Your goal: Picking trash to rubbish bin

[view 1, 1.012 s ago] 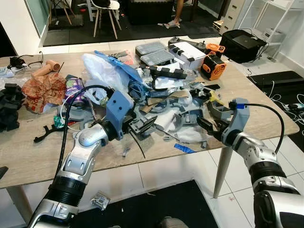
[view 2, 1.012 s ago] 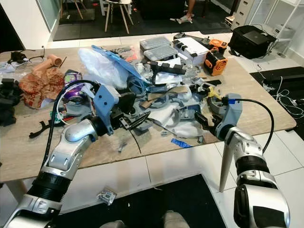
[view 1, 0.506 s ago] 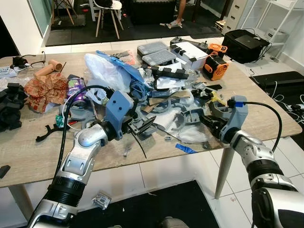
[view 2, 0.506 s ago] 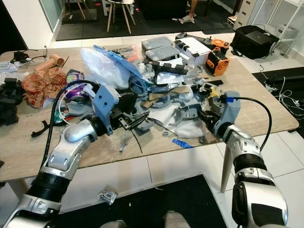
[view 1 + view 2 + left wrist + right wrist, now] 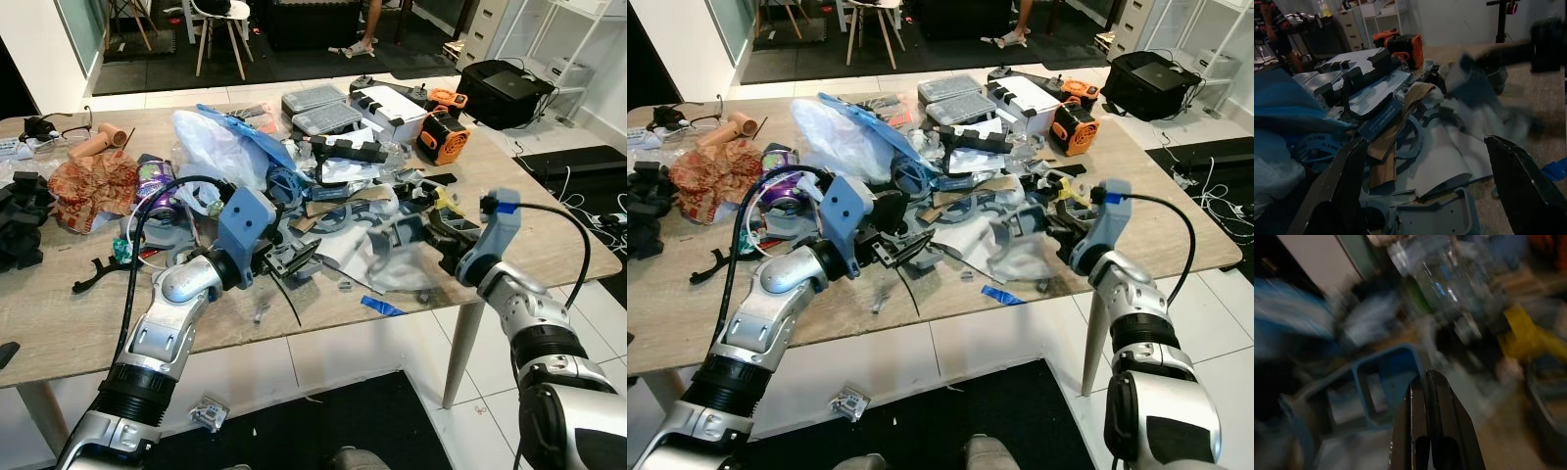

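A heap of trash covers the wooden table [image 5: 59,313]: grey-blue plastic parts, cardboard scraps, a clear bag [image 5: 220,147] and a white plastic sheet [image 5: 392,266]. My left gripper [image 5: 297,260] is open low over the heap's near side, above a grey-blue part [image 5: 1435,215]; its fingers [image 5: 1332,186] stand wide apart. My right gripper [image 5: 443,245] is at the heap's right side. Its fingers [image 5: 1432,431] are pressed together, and the white sheet rises toward them, with a grey-blue frame [image 5: 1383,382] held between them.
An orange device [image 5: 441,135], grey cases [image 5: 323,106] and a white box [image 5: 387,103] stand at the table's far side. Brown paper [image 5: 93,181] and black parts [image 5: 20,220] lie on the left. A crumpled wrapper [image 5: 208,413] is on the floor. A black bag [image 5: 505,88] sits beyond.
My right gripper has pulled back to the right and slightly up, and the white sheet's edge has lifted with it. The left gripper has stayed in place, open.
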